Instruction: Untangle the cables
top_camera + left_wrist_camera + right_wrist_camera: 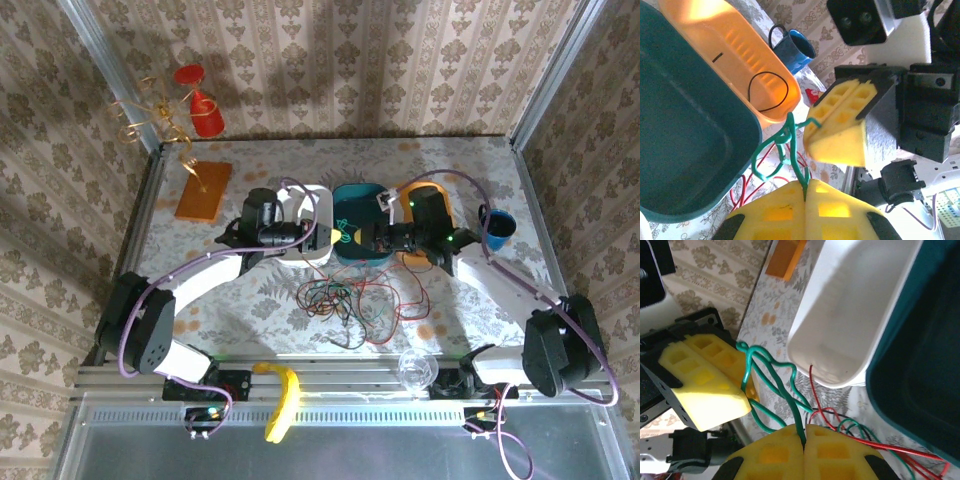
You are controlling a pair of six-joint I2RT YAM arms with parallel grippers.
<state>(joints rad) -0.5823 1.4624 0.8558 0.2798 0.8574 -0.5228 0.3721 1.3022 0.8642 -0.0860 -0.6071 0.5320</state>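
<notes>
A green cable (792, 145) is bunched in loose loops between my two grippers, above the teal tray. The left gripper (806, 184) is shut on one part of it. A short way along, the right gripper (804, 434) is shut on the same green cable (772, 375). From above, the left gripper (325, 238) and the right gripper (368, 240) face each other closely over the teal tray. A loose tangle of red, green and black cables (345, 300) lies on the table in front of the trays. One black cable (767, 92) lies in the orange tray (715, 30).
White tray (310, 205), teal tray (355, 195) and orange tray (430, 185) stand side by side at mid table. A blue cup (497, 228) sits at the right, an orange board (203, 190) at the back left. A banana (283, 400) and a clear glass (415, 368) lie at the near edge.
</notes>
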